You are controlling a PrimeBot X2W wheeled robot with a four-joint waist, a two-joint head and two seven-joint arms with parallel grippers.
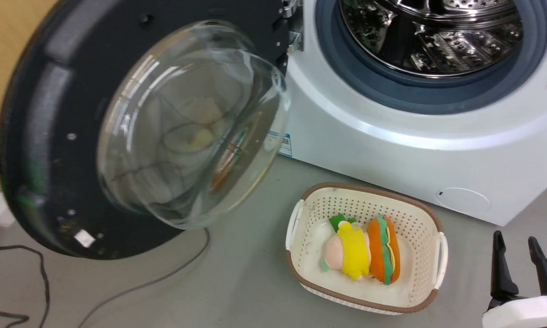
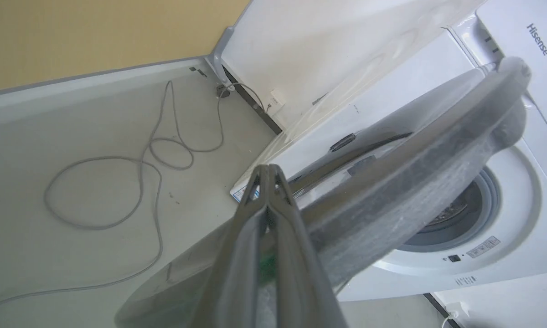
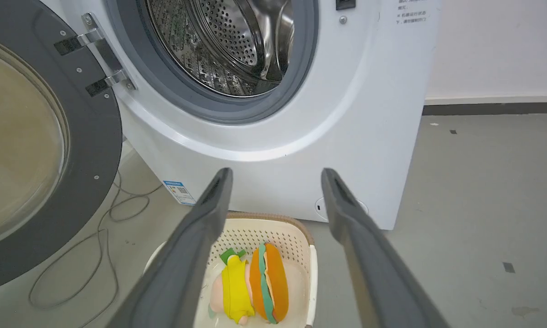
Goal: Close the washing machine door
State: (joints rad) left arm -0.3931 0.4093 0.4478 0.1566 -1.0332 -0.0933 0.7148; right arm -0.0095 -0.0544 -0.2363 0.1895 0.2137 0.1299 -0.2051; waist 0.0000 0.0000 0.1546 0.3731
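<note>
The washing machine door (image 1: 36,114) stands wide open at the left, its black rim and bulging glass window (image 1: 191,123) facing me, hinged (image 1: 291,27) to the white washing machine (image 1: 392,136). The steel drum (image 1: 437,36) lies exposed. In the left wrist view my left gripper (image 2: 269,169) is shut, its fingers lying along the outer side of the door (image 2: 415,182), seen edge-on; whether they touch it I cannot tell. My right gripper (image 1: 514,237) is open at the lower right, away from the door. In its own view my right gripper (image 3: 277,175) points at the machine's front (image 3: 346,114), over the basket.
A cream basket (image 1: 430,214) holding plush toys (image 1: 360,250) sits on the grey floor before the machine, below the door's swing. Cables (image 1: 41,273) trail on the floor at the left, and cables (image 2: 150,159) loop beside the machine's side. A yellow wall stands behind.
</note>
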